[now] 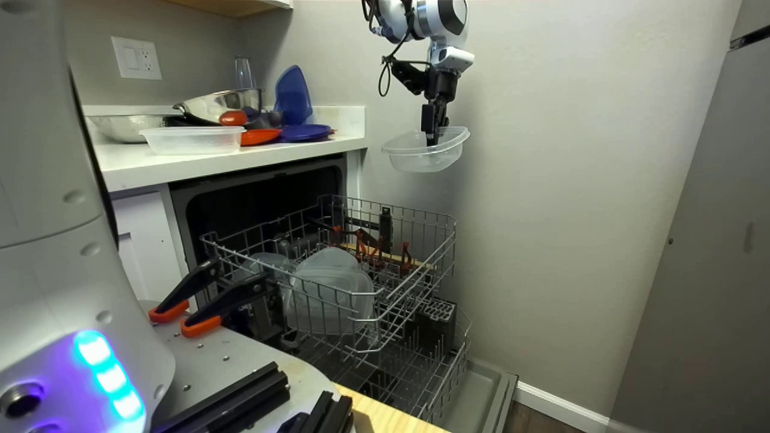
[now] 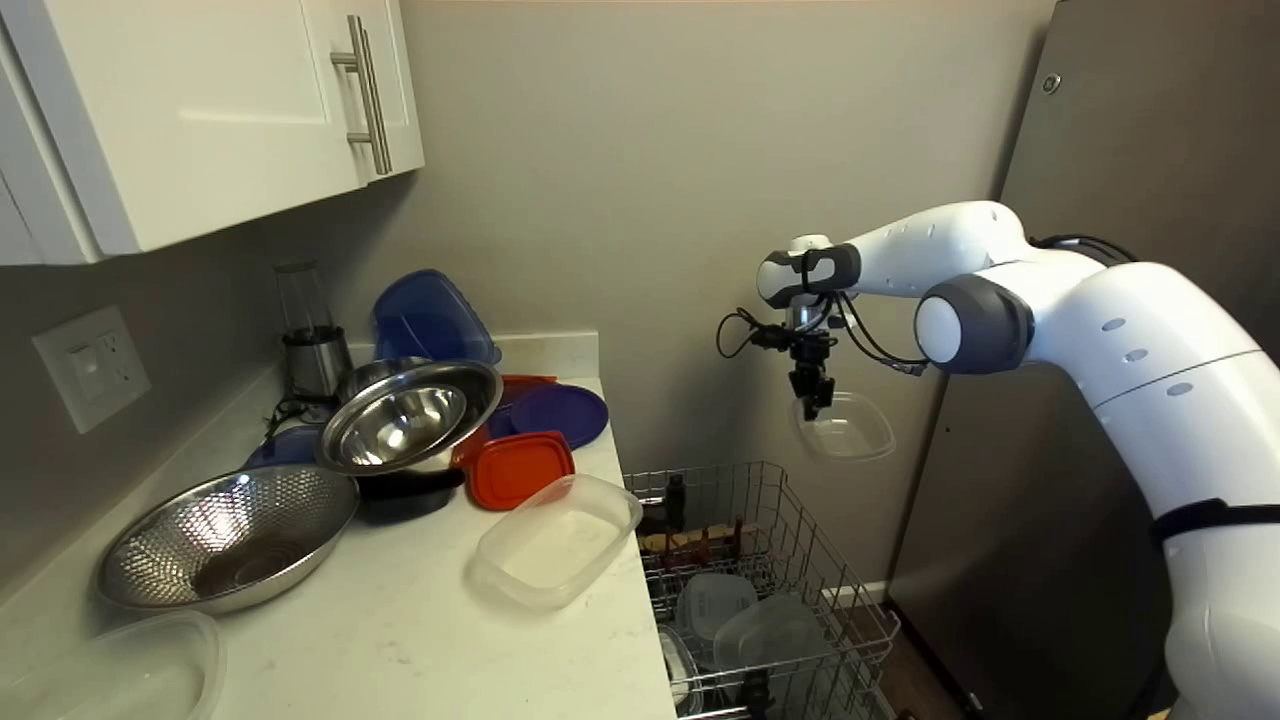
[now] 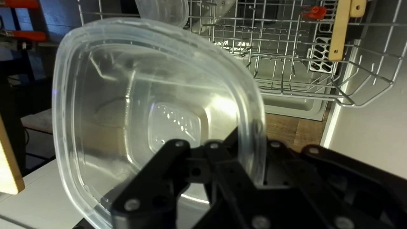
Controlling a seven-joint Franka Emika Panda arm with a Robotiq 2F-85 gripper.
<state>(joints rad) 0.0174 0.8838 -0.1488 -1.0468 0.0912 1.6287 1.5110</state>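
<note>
A clear plastic container hangs in the air above the dishwasher's pulled-out upper rack in an exterior view. My gripper is shut on its rim, with the fingers pointing down. Seen from elsewhere, the gripper has the container by its left edge. In the wrist view the container fills the left and middle, its open side facing the camera. Its rim passes between the dark fingers of the gripper. The fingertips are partly hidden behind the rim.
The upper rack holds several clear containers and wooden-handled utensils. On the counter stand a rectangular clear container, a colander, steel bowls, a red lid and blue lids. A wall rises behind.
</note>
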